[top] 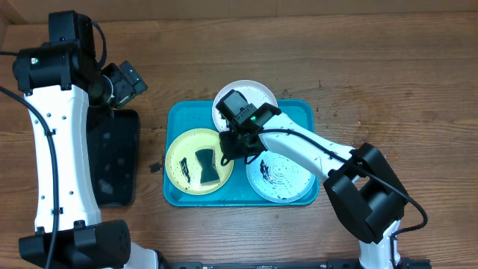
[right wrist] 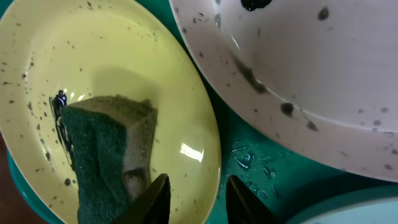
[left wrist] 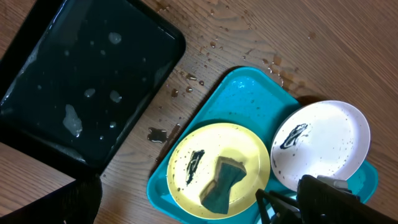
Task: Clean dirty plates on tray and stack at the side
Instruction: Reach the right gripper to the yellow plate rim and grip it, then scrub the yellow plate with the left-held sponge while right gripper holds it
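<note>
The turquoise tray (top: pixel 179 119) sits mid-desk with all three plates dirty. The yellow plate (top: pixel 187 146) is on the side toward the desk's left edge, with a black smear, specks and a dark green sponge (top: pixel 207 168) lying on it. The light-blue plate (top: pixel 287 175) is beside it, its white centre scribbled black. The white plate (top: pixel 261 93) overhangs the tray's far rim and shows one smear plus spots. Right gripper (right wrist: pixel 196 202) hangs over the yellow plate's rim, fingers apart, holding nothing. Left gripper (top: pixel 133 81) is near the desk's far-left corner, by the black tray (top: pixel 112 161) — it's wide open.
</note>
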Available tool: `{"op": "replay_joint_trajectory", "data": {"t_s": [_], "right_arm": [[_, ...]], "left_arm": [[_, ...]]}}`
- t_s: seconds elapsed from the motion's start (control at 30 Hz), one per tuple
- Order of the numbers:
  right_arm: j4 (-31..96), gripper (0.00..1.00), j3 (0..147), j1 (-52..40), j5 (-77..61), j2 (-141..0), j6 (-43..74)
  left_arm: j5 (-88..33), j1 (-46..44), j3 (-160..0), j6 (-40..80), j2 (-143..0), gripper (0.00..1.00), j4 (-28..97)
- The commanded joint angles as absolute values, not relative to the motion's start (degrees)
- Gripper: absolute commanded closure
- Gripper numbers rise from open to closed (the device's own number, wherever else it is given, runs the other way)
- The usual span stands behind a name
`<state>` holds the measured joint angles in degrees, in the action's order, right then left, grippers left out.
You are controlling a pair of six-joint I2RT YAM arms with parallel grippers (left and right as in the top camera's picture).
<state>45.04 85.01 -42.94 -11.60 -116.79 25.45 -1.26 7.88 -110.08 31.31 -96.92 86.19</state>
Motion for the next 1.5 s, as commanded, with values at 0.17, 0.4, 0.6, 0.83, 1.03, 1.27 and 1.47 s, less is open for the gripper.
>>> {"op": "replay_joint_trajectory", "data": {"t_s": [0.17,0.4,0.6,0.83,1.03,1.27,1.47], "right_arm": [[43.79,0.71,85.52,-43.44,-11.49,-120.22,26.79],[43.48,0.75,85.52,-43.44,-10.55,-120.51,26.87],[43.79,0.91,85.52,-43.46,-9.15,-120.57,27.81],[43.70,0.96,85.52,-43.81,-9.08,-120.57,28.36],[43.11,0.96,85.52,-43.81,-9.13,-120.57,29.06],[43.11,0.96,85.52,-43.81,-9.10,-120.57,30.26],[43.09,0.96,85.52,-43.77,-9.10,-120.57,30.26]], "left_arm": [[-1.10,7.70,-108.64,29.10,-97.38,0.00,86.28],[-4.97,7.57,-105.38,23.66,-97.41,0.00,84.55],[-11.14,7.07,-100.53,19.68,-97.41,0.00,83.53],[-16.43,6.00,-89.82,16.19,-97.41,0.01,77.45],[-20.91,1.76,-78.78,14.41,-97.43,0.12,68.18],[-20.93,-4.62,-69.65,20.82,-97.86,0.23,60.05],[-20.58,-7.49,-66.98,22.20,-99.20,0.48,57.32]]}}
